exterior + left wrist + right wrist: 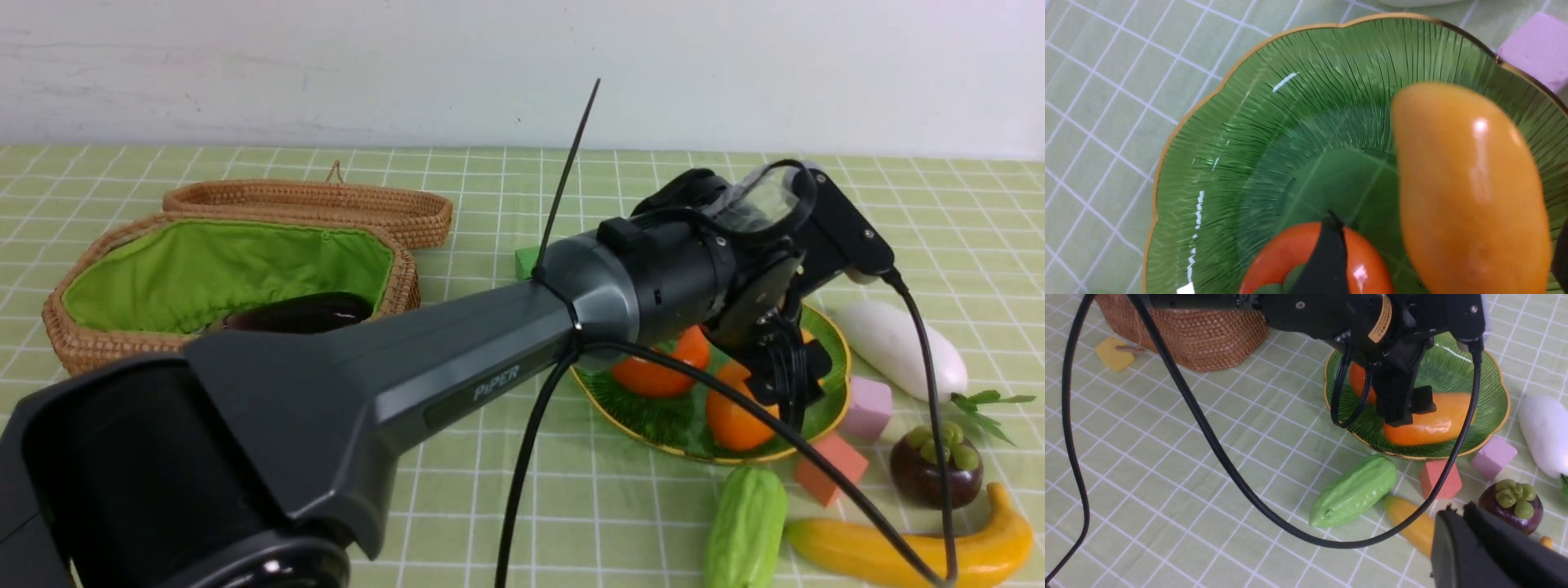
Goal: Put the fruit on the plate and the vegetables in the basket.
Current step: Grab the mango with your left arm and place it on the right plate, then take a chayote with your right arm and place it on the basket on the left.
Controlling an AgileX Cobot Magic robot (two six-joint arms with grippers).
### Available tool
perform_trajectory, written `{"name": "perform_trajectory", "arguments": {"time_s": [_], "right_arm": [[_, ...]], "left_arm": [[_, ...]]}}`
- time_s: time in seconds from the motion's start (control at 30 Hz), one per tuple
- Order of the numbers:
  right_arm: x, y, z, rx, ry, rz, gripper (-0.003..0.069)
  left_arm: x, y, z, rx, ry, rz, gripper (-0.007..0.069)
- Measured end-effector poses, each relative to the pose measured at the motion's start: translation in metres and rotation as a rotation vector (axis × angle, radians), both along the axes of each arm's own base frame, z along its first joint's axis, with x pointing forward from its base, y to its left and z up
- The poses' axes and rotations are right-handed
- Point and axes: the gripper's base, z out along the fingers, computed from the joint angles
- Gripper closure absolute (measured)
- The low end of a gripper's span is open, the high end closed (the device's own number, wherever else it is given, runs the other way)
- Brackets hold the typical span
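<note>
The green plate (833, 339) (1290, 122) holds an orange persimmon (657, 371) (1274, 261) and a mango (735, 416) (1470, 192). My left gripper (790, 380) (1447, 232) hangs open just above the plate. The mango lies loose between its spread fingers (1327, 261). A dark eggplant (298, 313) rests in the green-lined basket (90, 347). On the cloth lie a gourd (744, 527), banana (914, 547), mangosteen (935, 465) and white radish (898, 347). My right gripper (1457, 510) is shut and empty, clear of the banana (1408, 522) and mangosteen (1511, 504).
The basket's lid (310, 208) lies open behind it. A pink cube (867, 406) and a red cube (829, 467) sit by the plate's near right rim; a green cube (526, 261) is behind the arm. A yellow cube (1114, 355) lies beside the basket. The left arm's cable (1208, 433) loops over the cloth.
</note>
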Motion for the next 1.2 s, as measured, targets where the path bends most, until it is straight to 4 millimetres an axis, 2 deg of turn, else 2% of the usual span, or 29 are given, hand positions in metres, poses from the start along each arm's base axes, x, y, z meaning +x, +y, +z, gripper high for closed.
{"name": "perform_trajectory", "arguments": {"time_s": [0.3,0.5,0.6,0.63,0.7,0.77,0.83,0.87,0.97,1.0,1.07,1.13,1.2], "right_arm": [[0.000,-0.001,0.000,-0.007,-0.001,-0.004,0.0620],[0.000,-0.001,0.000,-0.010,-0.001,-0.006,0.0615],[0.000,-0.001,0.000,-0.009,-0.001,-0.006,0.0610],[0.000,-0.001,0.000,-0.009,-0.001,-0.006,0.0610],[0.000,-0.001,0.000,-0.009,-0.001,-0.006,0.0607],[0.000,-0.001,0.000,-0.009,-0.001,-0.006,0.0606],[0.000,-0.001,0.000,-0.009,-0.001,-0.006,0.0606],[0.000,-0.001,0.000,-0.009,-0.001,-0.006,0.0606],[0.000,-0.001,0.000,-0.009,-0.001,-0.006,0.0606],[0.000,-0.001,0.000,-0.005,0.000,-0.006,0.0606],[0.000,-0.001,0.000,0.005,0.006,-0.011,0.0606],[0.002,0.000,-0.001,0.019,0.020,-0.022,0.0606],[0.004,0.000,-0.001,0.024,0.034,-0.026,0.0606]], "left_arm": [[-0.004,0.006,0.017,-0.009,0.000,0.014,0.0009],[-0.011,0.016,0.038,-0.007,0.020,0.042,0.0102],[-0.021,0.027,0.067,-0.040,0.040,0.062,0.0242],[-0.022,0.028,0.068,-0.040,0.044,0.063,0.0252],[-0.031,0.037,0.086,-0.049,0.066,0.074,0.0385],[-0.036,0.042,0.096,-0.051,0.079,0.080,0.0469],[-0.047,0.054,0.114,-0.048,0.106,0.090,0.0622],[-0.047,0.055,0.116,-0.052,0.104,0.090,0.0628],[-0.061,0.070,0.140,-0.078,0.130,0.101,0.0638],[-0.073,0.082,0.159,-0.122,0.129,0.109,0.0638],[-0.084,0.096,0.176,-0.163,0.124,0.122,0.0638],[-0.101,0.116,0.191,-0.203,0.121,0.139,0.0638],[-0.115,0.133,0.197,-0.228,0.128,0.154,0.0638]]}}
